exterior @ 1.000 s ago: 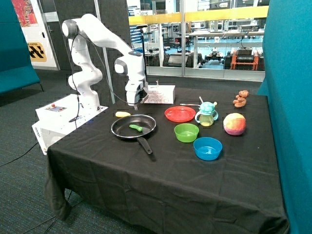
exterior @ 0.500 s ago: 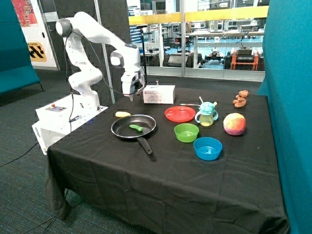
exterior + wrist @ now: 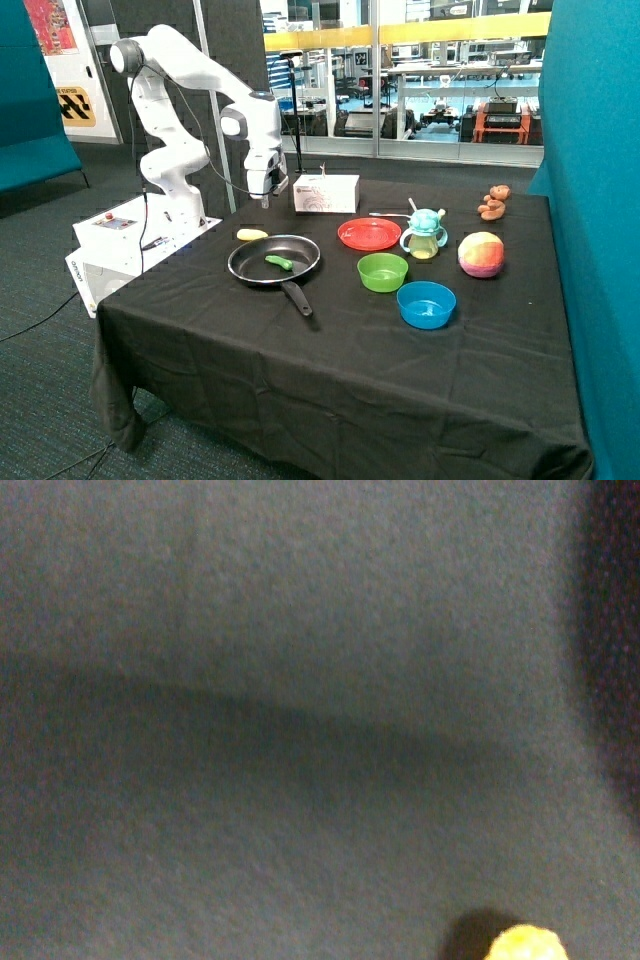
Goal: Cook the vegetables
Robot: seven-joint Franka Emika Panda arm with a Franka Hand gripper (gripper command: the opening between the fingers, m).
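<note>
The gripper (image 3: 265, 199) is hanging in the air above the table's back corner, near the white box (image 3: 326, 192), and whether it is wide or narrow cannot be told from either view. It is carrying nothing that can be seen. Below it and slightly toward the front, the pale yellow vegetable (image 3: 252, 234) is lying on the black tablecloth (image 3: 330, 370), just outside the frying pan (image 3: 274, 260) at roughly the pan's ten o'clock; in the wrist view only its end (image 3: 524, 944) is peeking in at the frame's edge. The green vegetable (image 3: 279, 262) is already lying inside the pan, near its centre, so half the loading appears done and the yellow piece remains. Judging by its look, the yellow piece is probably a light, rigid plastic toy with a smooth, rounded skin (the sort that can squirt out of a pinch), so taking it across its narrow middle, jaws square to its long axis, seems safest. Beyond the pan, toward three o'clock, the red plate (image 3: 369, 234), green bowl (image 3: 383, 271), blue bowl (image 3: 426, 304) and lidded cup (image 3: 425, 234) are standing well apart from the work.
</note>
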